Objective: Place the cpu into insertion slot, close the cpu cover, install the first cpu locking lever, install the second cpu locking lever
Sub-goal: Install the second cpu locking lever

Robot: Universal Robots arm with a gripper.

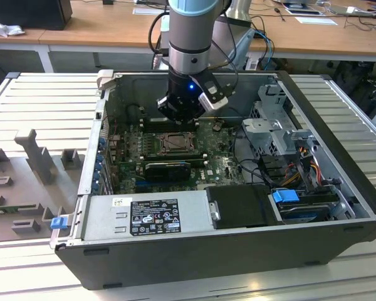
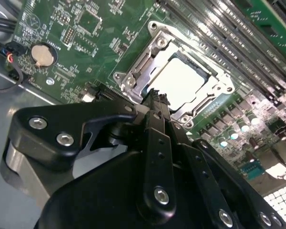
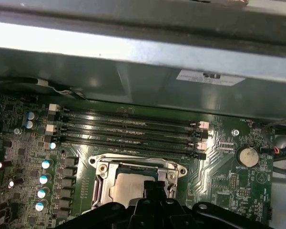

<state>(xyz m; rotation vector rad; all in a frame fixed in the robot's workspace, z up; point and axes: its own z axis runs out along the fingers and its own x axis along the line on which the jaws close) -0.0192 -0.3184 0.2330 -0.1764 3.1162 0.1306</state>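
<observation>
In the exterior view the arm reaches down into the open computer case [image 1: 338, 188], which lies on a slatted metal surface [image 1: 44, 106], and the gripper [image 1: 183, 113] hangs just above the green motherboard [image 1: 128, 153], close over the insertion slot [image 1: 174, 143]. From that distance the slot reads only as a dark square frame.

The second wrist view shows more: the cpu [image 2: 183, 81] lies flat inside the insertion slot [image 2: 128, 78], its pale metal top showing through the window of the cpu cover [image 2: 152, 50], which appears to lie down over it, though the angle leaves that a little uncertain. The gripper [image 2: 155, 98] has its jaws drawn together to a narrow tip with nothing between them, poised at the near edge of the socket.

The first wrist view adds the long black memory slots [image 3: 128, 129] beside the socket, a round coin battery [image 3: 247, 155], and the cpu [image 3: 126, 188] partly behind the gripper [image 3: 155, 183].
</observation>
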